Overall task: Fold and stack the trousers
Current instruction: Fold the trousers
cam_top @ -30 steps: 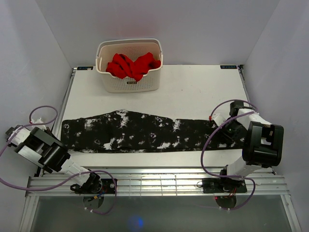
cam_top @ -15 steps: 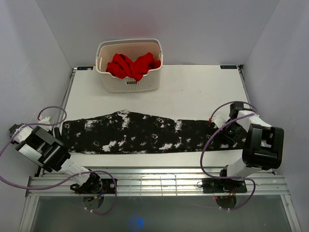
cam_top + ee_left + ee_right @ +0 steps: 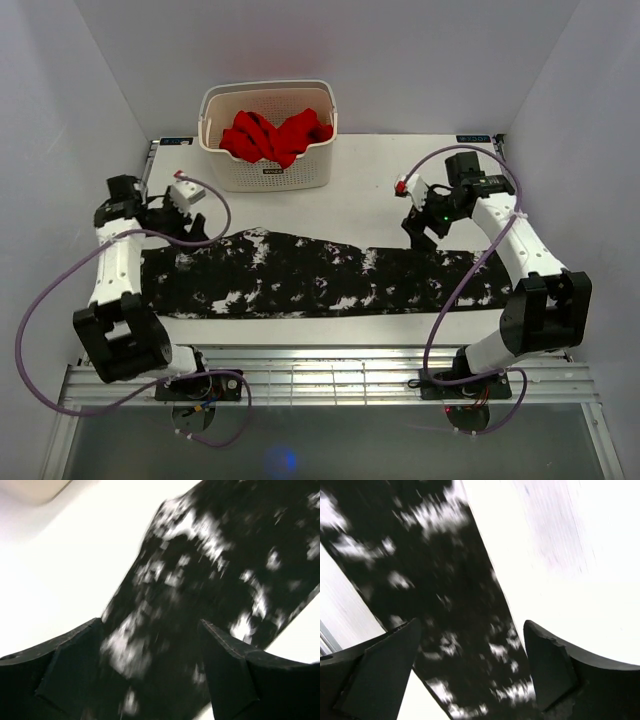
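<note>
trousers point(image 3: 310, 275): flat on the table point(image 3: 370, 190), laid out lengthwise left to right across its near half; black with white speckles; one long strip, already folded lengthwise, one leg over the other.
trousers ends: left end under the left arm, right end under the right arm's forearm.
left gripper point(image 3: 193, 228): over the far edge of the trousers, near their left end; arm reaching in from the table's left side.
left grip state: released; fingers point(image 3: 70, 665) spread wide in the wrist view, nothing between them, speckled cloth and bare tabletop showing through the gap.
left contact: cannot tell whether the tips touch the cloth; wrist view is motion-blurred.
right gripper point(image 3: 418, 232): over the far edge of the trousers, towards their right end; arm arching in from the right.
right grip state: released too; fingers point(image 3: 385, 670) wide apart, holding nothing, cloth running diagonally below the gap with white tabletop beside it.
right contact: cannot tell either; blurred as well.
basket point(image 3: 268, 172): white, perforated walls, at the far edge left of centre, well apart from the trousers.
red garment point(image 3: 275, 135): bunched up inside the basket.
cables: purple loops hanging off both arms, the right one crossing over the trousers' right end.
</note>
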